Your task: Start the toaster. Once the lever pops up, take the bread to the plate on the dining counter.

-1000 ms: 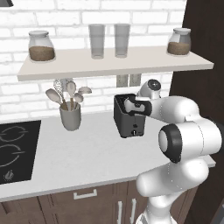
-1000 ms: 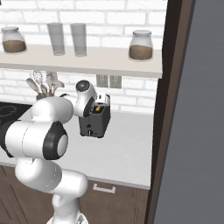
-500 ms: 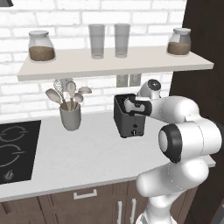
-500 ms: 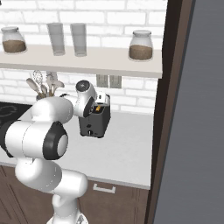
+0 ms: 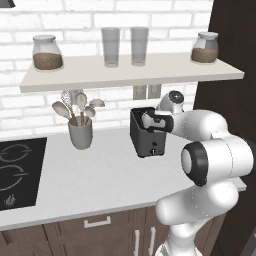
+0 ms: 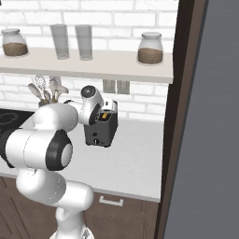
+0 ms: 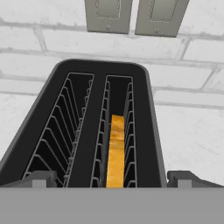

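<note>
The gripper [image 7: 112,181] hangs right over the toaster [image 7: 96,131], jaws spread wide and holding nothing, probably lined up with the slots for a reach down. Below, the bread [image 7: 116,151] stands on edge deep in the right-hand slot; the hand view reveals it only in part. Farther off, the base views add the tabletop [image 5: 100,175], utensil cup [image 5: 80,134] and shelf [image 5: 125,70].
</note>
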